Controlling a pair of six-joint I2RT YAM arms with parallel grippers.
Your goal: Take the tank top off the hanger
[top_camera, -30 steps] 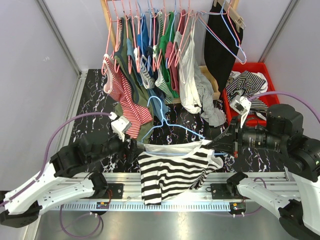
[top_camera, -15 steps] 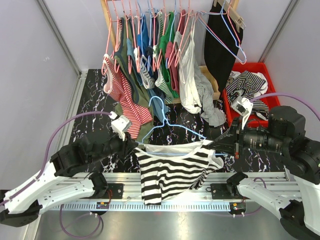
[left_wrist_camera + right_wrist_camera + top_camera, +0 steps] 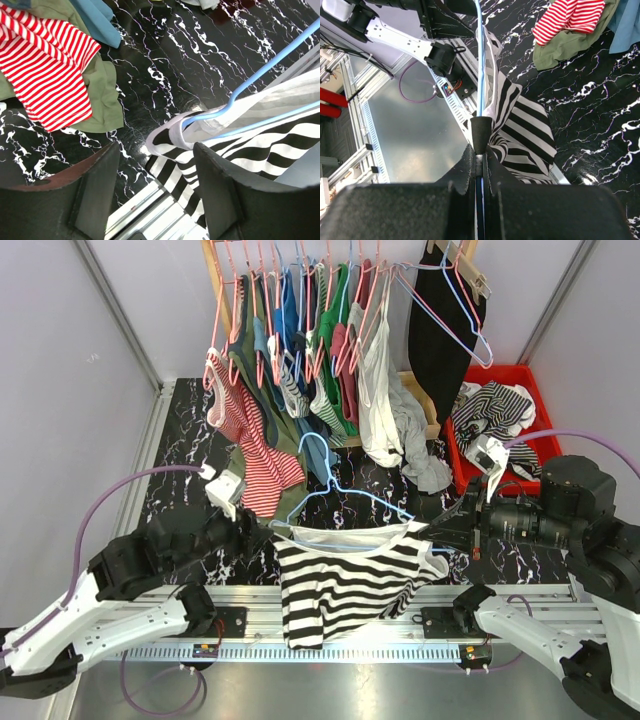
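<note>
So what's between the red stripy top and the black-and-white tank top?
Left wrist view: the edge of an olive green garment, then bare marble tabletop up to the tank top.

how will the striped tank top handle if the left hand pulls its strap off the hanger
Probably floppy: the tank top hangs limp in soft folds. Likely light, since the thin hanger carries it without visibly bending. The strap may snag rather than slide free, as it wraps around the hanger's end.

High overview, close wrist views; shared hanger [image 3: 270, 65]
</note>
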